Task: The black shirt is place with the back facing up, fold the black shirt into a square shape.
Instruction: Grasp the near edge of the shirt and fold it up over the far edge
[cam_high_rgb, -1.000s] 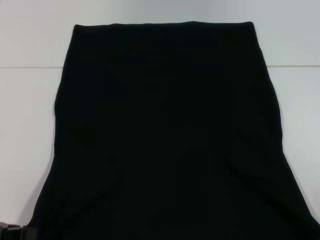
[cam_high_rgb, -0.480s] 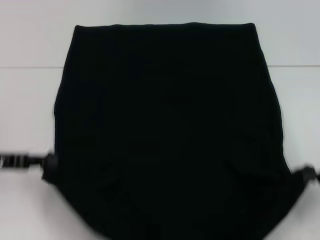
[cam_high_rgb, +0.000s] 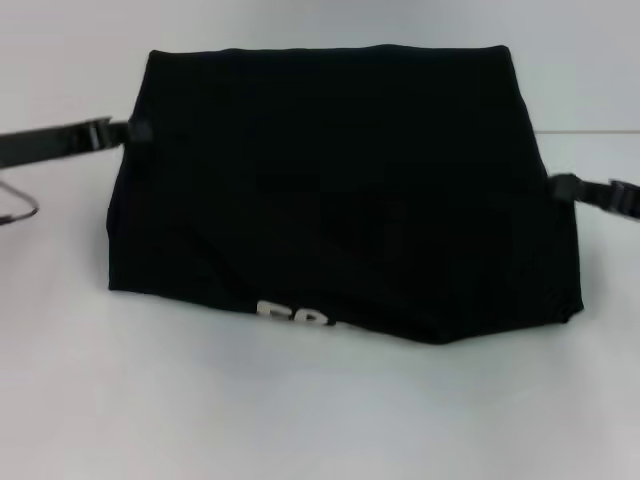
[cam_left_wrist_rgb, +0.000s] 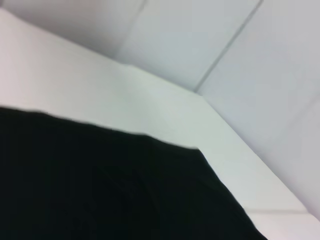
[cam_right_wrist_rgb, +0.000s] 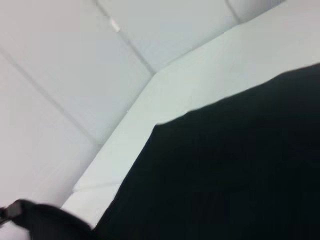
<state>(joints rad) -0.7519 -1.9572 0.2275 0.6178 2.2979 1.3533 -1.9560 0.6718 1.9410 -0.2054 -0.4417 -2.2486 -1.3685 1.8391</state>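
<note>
Black shirt on the white table, near half lifted toward the far hem, left gripper and right gripper each pinching a side edge; best carried level and together so the edges meet squarely.

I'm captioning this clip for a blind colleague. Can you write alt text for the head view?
A black shirt lies on a white table, its near part lifted and folded back so a bit of white lettering shows at the fold. The left gripper and right gripper meet its side edges.
</note>
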